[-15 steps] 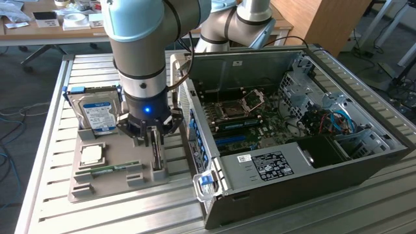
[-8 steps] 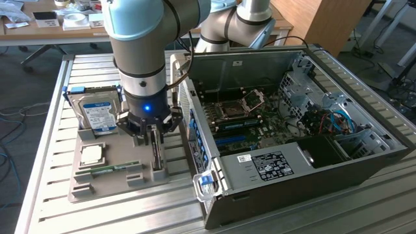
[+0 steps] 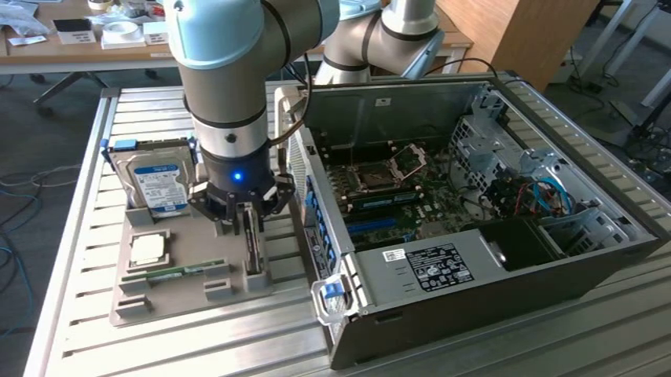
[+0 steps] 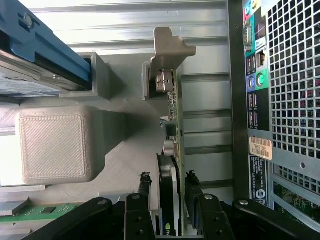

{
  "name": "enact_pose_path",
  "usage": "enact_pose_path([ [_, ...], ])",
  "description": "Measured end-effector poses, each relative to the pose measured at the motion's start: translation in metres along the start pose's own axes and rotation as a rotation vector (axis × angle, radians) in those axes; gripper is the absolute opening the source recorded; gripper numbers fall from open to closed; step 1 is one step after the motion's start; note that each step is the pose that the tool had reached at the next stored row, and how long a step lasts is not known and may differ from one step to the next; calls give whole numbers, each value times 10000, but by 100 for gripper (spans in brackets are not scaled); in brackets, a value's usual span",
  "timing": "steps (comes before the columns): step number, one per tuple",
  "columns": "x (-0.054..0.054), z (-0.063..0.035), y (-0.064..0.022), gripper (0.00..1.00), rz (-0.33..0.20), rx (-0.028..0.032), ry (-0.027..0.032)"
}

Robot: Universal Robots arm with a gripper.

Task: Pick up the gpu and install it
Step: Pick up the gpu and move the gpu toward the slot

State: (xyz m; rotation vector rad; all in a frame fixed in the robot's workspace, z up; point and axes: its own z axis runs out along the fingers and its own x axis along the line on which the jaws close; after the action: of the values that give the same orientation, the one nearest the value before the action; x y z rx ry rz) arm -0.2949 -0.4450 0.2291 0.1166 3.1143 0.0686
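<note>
Gpu (image 4: 170, 150) stands edgewise, silver bracket (image 4: 172, 47) at end.

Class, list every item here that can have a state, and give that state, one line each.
gpu, standing on edge in the grey tray, not lifted.
claw, open, straddling the gpu.
computer case, side panel off, interior exposed.
hard drive, upright in its tray slot.
memory stick, standing on edge in the tray.
processor chip, lying flat on the tray.
</note>
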Motion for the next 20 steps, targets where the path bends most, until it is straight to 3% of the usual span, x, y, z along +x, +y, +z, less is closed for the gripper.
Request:
enact_pose_path([
  [19, -7, 0, -7, 42, 0, 0, 0],
  [20, -6, 0, -7, 34, 0, 1, 1],
])
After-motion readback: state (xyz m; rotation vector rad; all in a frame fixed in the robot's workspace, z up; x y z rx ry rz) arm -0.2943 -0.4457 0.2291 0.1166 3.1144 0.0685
